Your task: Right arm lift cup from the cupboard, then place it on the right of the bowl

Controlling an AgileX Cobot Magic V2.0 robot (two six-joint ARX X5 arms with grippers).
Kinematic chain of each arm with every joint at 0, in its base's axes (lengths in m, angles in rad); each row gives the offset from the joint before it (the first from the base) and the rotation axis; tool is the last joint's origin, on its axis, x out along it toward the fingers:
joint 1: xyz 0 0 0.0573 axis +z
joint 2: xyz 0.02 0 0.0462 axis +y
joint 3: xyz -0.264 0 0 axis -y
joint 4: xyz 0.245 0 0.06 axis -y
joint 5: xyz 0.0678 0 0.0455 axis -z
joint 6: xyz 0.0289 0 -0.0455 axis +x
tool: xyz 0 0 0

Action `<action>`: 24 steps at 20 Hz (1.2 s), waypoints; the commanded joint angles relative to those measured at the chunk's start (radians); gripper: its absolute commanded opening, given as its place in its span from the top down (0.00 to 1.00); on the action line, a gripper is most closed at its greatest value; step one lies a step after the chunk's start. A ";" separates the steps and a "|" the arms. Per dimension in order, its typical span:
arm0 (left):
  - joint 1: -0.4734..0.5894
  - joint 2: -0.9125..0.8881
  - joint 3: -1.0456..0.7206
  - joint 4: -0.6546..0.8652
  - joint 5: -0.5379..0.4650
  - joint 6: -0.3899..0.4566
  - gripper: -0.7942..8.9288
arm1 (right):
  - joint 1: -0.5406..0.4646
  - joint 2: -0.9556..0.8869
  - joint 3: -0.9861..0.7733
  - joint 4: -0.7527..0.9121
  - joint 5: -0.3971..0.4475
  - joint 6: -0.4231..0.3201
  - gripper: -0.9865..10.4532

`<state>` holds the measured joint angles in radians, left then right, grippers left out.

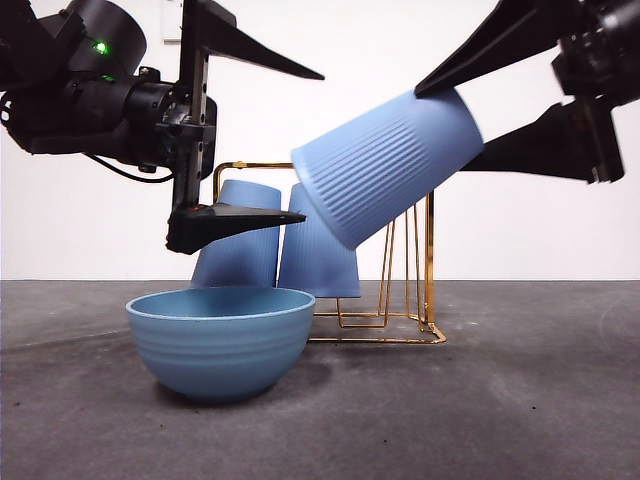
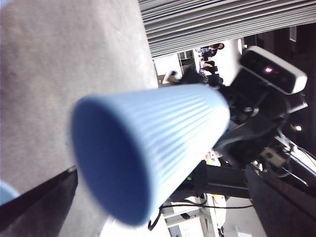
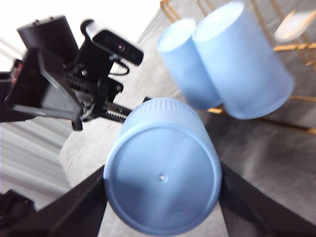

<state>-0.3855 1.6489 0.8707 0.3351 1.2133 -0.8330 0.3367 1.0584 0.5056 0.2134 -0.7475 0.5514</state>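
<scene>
Leftmost, the left gripper [image 1: 290, 145] hangs with jaws spread wide and empty, lower jaw just above the bowl [image 1: 220, 340], which sits on the table [image 1: 520, 400] below and ahead of it. Beyond its tips, two spare cups [image 1: 240, 240] stand mouth-down against the gold rack [image 1: 415, 300]; their lower edges are partly hidden by the bowl rim, and how they seat on the pegs cannot be made out. Further right, the cup [image 1: 390, 165] is airborne, tilted with its mouth pointing left and slightly down toward the left gripper, clear of the wires. The right gripper [image 1: 450, 125] clamps it at the closed base end, one jaw on each side, seen plainly in the right wrist view [image 3: 163, 190]. Judging by looks: light, stiff plastic, ribbed sides giving some bite, yet tapered, so a grip this near the end could slip off the narrow end. The right gripper's lower contact point is hidden behind the cup wall. Right arm's upper body is cut off by the frame edge; wrist views are motion-blurred.
</scene>
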 commanded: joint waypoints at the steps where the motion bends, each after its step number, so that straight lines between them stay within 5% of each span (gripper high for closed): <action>1: -0.016 0.020 0.007 0.041 0.013 -0.055 0.38 | 0.021 0.056 0.003 0.051 -0.019 0.026 0.72; 14: -0.036 0.020 0.007 0.054 -0.005 -0.069 0.91 | 0.060 0.146 0.003 0.150 -0.040 0.074 0.72; 17: -0.035 0.020 0.007 0.055 -0.010 -0.050 0.91 | 0.060 0.146 0.003 0.149 -0.037 0.077 0.71; 21: -0.035 0.020 0.007 0.054 -0.010 -0.071 0.91 | 0.060 0.145 0.004 0.145 -0.040 0.089 0.42; 24: -0.037 0.020 0.009 0.054 -0.014 -0.105 0.91 | 0.040 0.107 0.007 0.139 -0.040 0.119 0.43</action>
<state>-0.4164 1.6505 0.8700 0.3809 1.1969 -0.9226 0.3733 1.1671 0.5014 0.3393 -0.7845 0.6537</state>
